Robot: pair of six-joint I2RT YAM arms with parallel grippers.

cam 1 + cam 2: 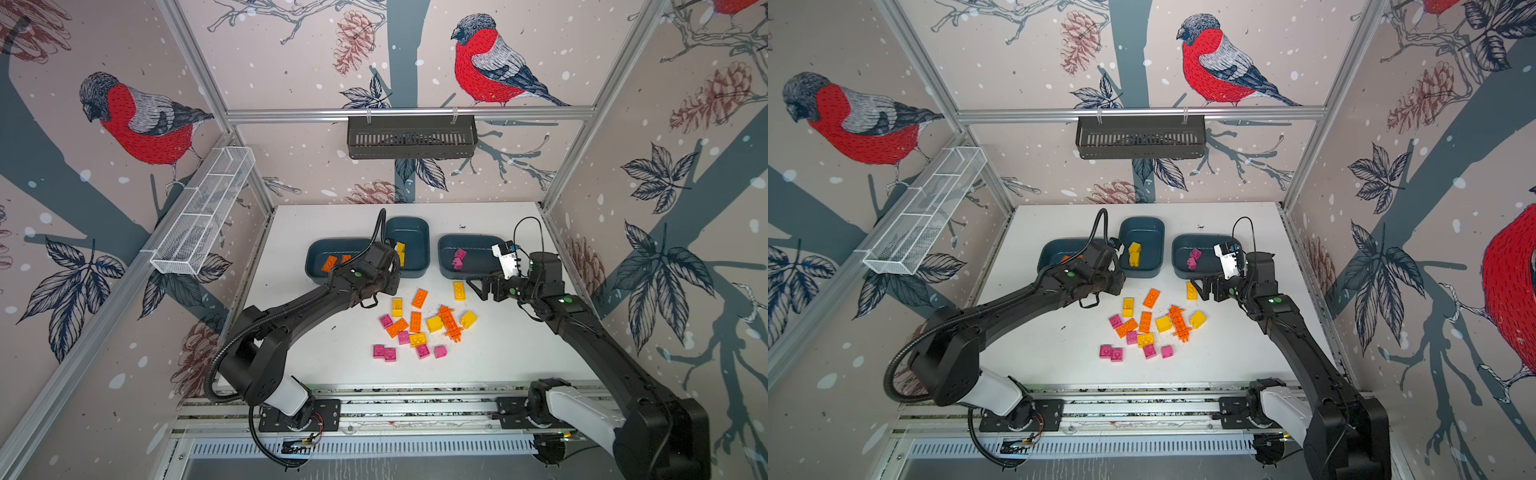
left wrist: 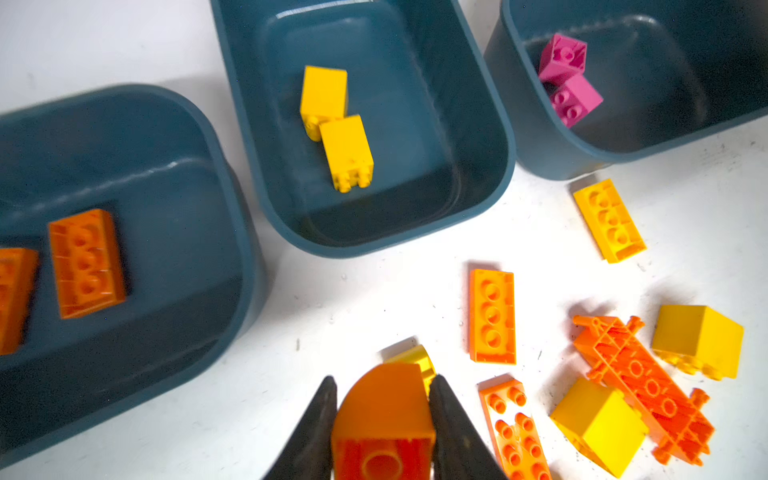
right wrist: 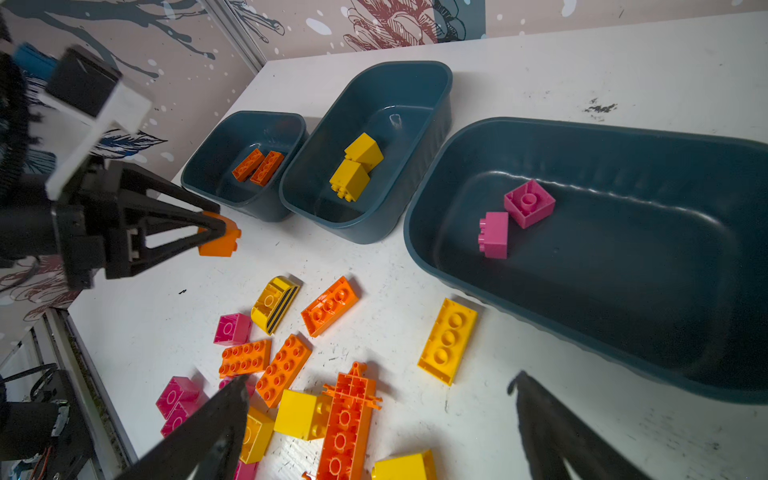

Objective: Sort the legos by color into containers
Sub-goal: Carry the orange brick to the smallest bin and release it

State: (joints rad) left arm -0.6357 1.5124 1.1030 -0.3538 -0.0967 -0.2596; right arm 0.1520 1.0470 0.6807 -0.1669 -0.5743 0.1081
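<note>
Left hand point(image 2: 382, 380) tight, right hand point(image 3: 381, 380) wide

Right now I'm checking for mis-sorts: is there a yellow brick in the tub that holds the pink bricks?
No: in the right wrist view that tub holds only two magenta-pink bricks, nothing yellow.

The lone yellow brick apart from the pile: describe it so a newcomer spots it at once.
On the white table, find the teal tub holding two pink bricks. In front of its near wall lies an oblong yellow brick, clear of the pile of loose bricks. Unlike the other yellow ones, it lies alone and shows three round holes in a row.
</note>
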